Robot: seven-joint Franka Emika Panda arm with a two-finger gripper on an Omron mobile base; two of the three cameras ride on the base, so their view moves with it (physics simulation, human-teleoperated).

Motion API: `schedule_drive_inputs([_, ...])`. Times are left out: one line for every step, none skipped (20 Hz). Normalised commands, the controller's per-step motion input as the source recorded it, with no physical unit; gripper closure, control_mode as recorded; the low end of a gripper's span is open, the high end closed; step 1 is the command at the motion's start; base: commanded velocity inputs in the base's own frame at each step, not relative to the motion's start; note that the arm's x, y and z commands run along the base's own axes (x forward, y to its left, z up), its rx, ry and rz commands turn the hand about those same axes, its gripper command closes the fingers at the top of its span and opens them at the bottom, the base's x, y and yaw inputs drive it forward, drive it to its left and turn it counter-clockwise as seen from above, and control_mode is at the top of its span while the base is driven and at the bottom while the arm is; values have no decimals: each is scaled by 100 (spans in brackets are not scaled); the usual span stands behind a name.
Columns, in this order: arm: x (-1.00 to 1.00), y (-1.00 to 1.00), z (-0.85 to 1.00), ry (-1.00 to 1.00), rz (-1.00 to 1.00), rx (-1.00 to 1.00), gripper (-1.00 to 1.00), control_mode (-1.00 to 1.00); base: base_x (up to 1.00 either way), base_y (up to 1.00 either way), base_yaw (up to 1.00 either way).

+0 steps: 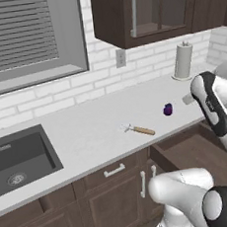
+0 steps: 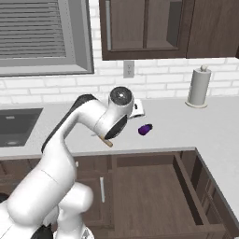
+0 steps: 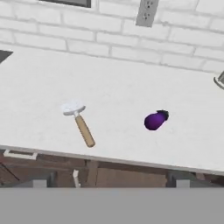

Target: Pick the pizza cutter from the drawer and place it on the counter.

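My white arm with dark joints (image 2: 70,140) rises from the base, bends, and reaches forward, with its round dark-capped wrist joint (image 2: 120,97) uppermost. In the left base view I see the dark-banded forearm (image 1: 211,105) slanting up at the right. The two-finger claw (image 3: 111,183) has its grey tips (image 3: 40,183) spread wide, with nothing between them.

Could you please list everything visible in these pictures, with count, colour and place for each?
pizza cutter: one, silvery-white wheel, tan handle, lying flat on the counter near its front edge.
counter: one, light grey-white, below the brick wall.
drawer: one, dark brown, pulled open under the counter.
eggplant: one, purple, on the counter, apart from the cutter.
sink: one, dark grey, set into the counter.
paper towel roll: one, white, upright by the wall.
wall outlet: one, grey, on the bricks.
window blind: one, grey.
upper cabinet: dark brown.
robot arm: one, white with dark joints.
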Motion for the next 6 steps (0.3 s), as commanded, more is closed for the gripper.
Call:
schedule_drive_inputs([-96, -79, 100, -52, -2, 34, -100, -100, 0, 0, 0])
schedule_drive_inputs([-89, -78, 100, -55, -1, 35, -100, -100, 0, 0, 0])
schedule_drive_inputs([-61, -68, 100, -61, 0, 33, -100, -100, 0, 0, 0])
schedule_drive_inputs([-53, -38, 90, -67, 0, 23, -100, -100, 0, 0, 0])
schedule_drive_inputs([-59, -58, 67, -67, 2, 46, -100, -100, 0, 0, 0])
schedule_drive_inputs([-79, -37, 42, -59, 1, 39, -100, -100, 0, 0, 0])
